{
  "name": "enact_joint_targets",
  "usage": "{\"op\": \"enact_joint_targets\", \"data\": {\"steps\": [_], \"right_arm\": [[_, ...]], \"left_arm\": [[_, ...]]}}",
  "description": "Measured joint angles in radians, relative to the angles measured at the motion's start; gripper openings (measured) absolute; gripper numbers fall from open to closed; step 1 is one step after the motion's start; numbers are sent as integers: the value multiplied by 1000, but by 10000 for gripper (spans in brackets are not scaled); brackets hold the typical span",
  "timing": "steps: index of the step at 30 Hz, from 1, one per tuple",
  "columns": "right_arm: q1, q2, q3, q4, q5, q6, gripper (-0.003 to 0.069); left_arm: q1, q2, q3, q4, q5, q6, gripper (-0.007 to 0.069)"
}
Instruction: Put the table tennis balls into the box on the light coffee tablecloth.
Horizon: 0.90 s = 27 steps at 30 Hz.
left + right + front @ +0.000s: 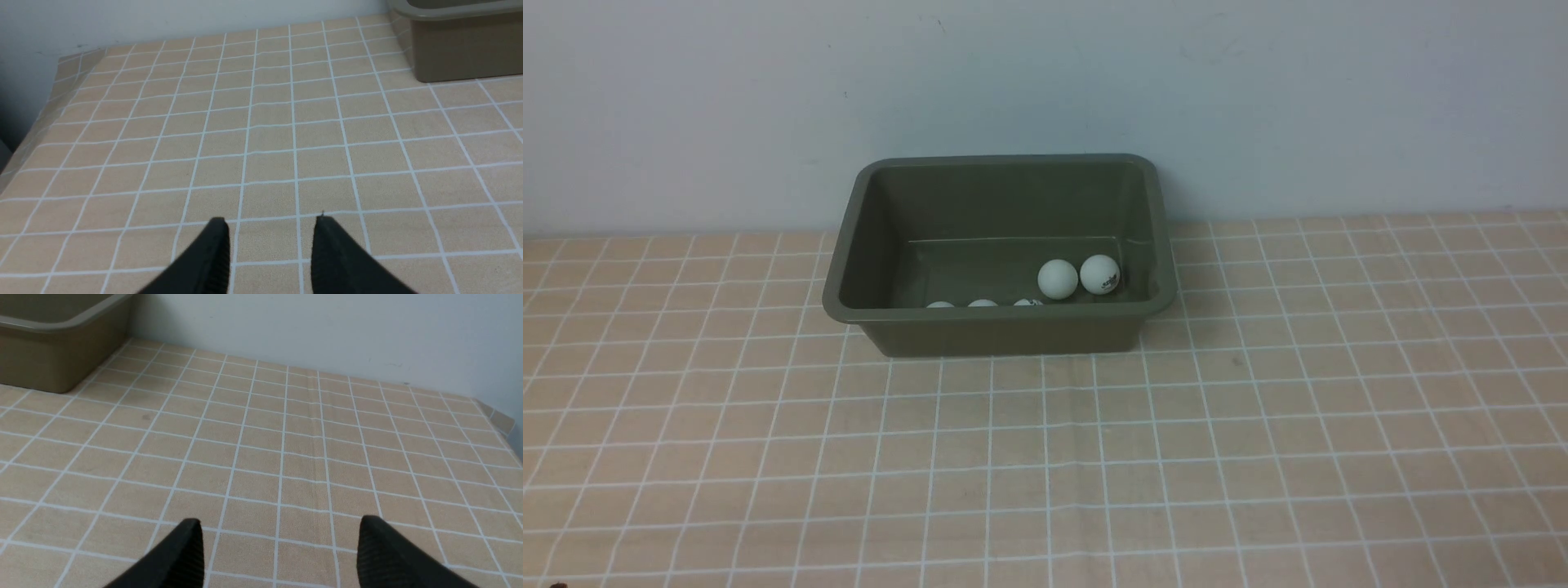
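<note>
The dark olive-green box stands on the light coffee tablecloth near the back wall. Several white table tennis balls lie inside it: one plain ball, one with a dark logo, and the tops of three more peek over the near rim. Neither gripper shows in the front view. My left gripper is open and empty over bare cloth, the box far off. My right gripper is open wide and empty over bare cloth, the box far off.
A pale wall runs right behind the box. The cloth's edge drops off at the side in the left wrist view and at the corner in the right wrist view.
</note>
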Motion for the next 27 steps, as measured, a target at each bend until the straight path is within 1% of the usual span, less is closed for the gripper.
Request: {"op": "enact_joint_targets", "data": {"steps": [7, 13, 27], "right_arm": [[0, 0, 0, 0, 0, 0, 463], [0, 0, 1, 36, -3, 0, 463], [0, 0, 1, 42, -3, 0, 463]], "left_arm": [[0, 0, 0, 0, 0, 0, 224], [0, 0, 0, 0, 0, 0, 224], [0, 0, 0, 0, 0, 0, 224]]}}
